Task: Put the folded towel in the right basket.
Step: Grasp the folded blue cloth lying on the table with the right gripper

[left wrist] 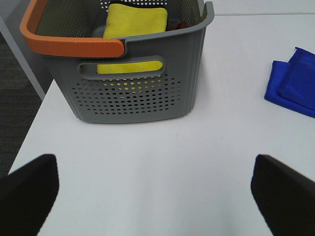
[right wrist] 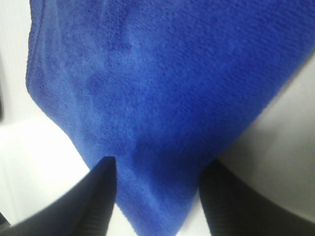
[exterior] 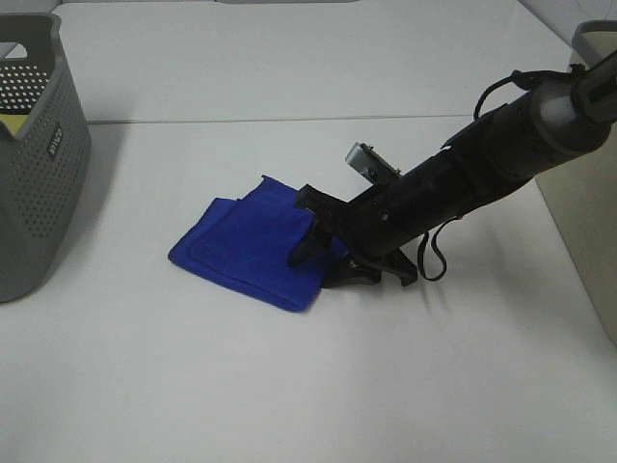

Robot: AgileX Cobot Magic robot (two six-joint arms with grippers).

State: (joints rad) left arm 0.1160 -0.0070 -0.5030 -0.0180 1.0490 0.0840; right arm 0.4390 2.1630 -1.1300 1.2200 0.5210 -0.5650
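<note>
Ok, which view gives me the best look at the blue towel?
Exterior high: it shows nearly the whole blue towel on the table, right gripper at one corner. Right wrist shows only that corner, close up; left wrist catches just an edge.

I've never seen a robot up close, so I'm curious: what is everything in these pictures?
towel: one, blue, folded, middle of the table
left basket: one, grey with an orange handle, table's left edge
cloth: one, yellow, inside the left basket
right basket: one, pale, right edge, mostly cut off
table: one, white
arm: one, black, reaching from the right
right pincer: one, black, open, astride a towel corner
left pincer: one, black, open, over bare table
</note>
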